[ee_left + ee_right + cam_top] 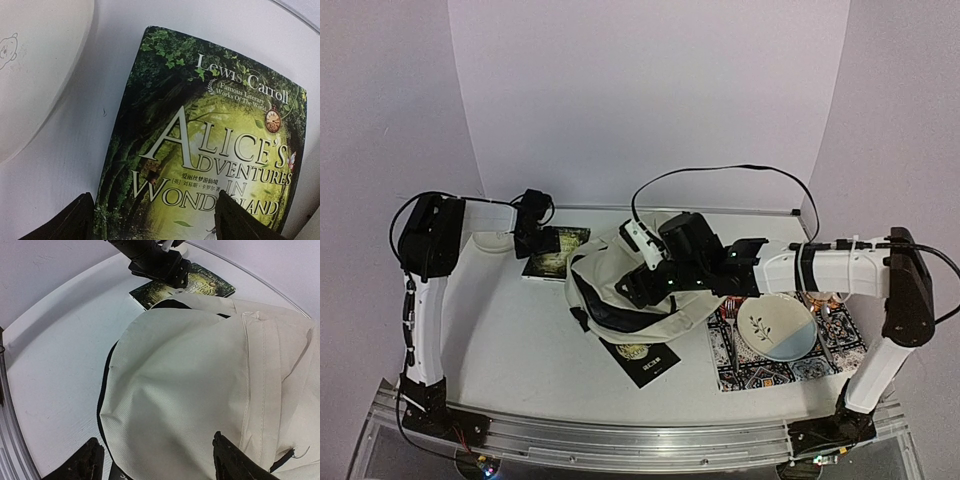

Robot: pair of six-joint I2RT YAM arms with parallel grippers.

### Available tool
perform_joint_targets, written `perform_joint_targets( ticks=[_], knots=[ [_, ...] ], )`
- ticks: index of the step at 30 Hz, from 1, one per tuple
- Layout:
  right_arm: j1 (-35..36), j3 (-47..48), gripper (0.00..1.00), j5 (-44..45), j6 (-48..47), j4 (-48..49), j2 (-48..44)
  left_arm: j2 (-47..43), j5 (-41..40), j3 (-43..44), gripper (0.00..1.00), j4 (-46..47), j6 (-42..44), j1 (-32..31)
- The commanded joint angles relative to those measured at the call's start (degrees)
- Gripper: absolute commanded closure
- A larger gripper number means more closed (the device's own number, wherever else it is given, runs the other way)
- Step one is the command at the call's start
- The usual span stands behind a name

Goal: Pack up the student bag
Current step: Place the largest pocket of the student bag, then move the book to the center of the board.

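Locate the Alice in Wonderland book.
Top view: the Alice book lies flat at far left, beneath the left arm's jaws, just beside the student bag.

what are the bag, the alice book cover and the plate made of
The student bag looks like soft matte cream fabric: fine weave, stitched seams, folds. The Alice book has a smooth printed cover, likely coated card or paper. The plate is probably glazed ceramic, white and pale blue; too small to be sure.

student bag (190, 390) cream | book (200, 150) green forest cover | mat (760, 372) multicolour tiled
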Motion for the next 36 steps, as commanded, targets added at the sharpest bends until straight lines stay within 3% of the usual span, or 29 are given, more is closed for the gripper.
perform_joint_targets(
  ticks=[1,9,21,24,29,36],
  knots=[
    [0.21,-0.34,0.25,1.17,-0.03,0.82,-3.01,2.63,-2.47,-8.2,0.21,-8.54,-1.84,-0.04],
    [0.17,0.65,0.23,1.05,-0.68,1.01,-2.4,-5.62,-6.61,-25.56,0.25,-10.51,-8.36,-4.82],
    [0.19,0.32,0.23,-0.93,0.01,2.26,-2.4,-23.3,-2.18,-48.28,0.28,-12.41,-19.11,-13.81],
    [0.17,0.49,0.23,-1.05,0.14,2.33,-2.2,-27.6,-1.44,-48.27,0.26,-15.55,-21.54,-17.87],
    [0.21,-0.56,0.23,-2.69,0.17,2.25,-2.95,-37.09,-3.27,-47.63,0.22,-19.46,-22.01,-18.59],
    [1.22,-4.37,0.26,-6.34,0.53,0.97,-4.12,-40.38,-5.89,-34.93,0.16,-22.48,-17.26,-18.33]
  ],
)
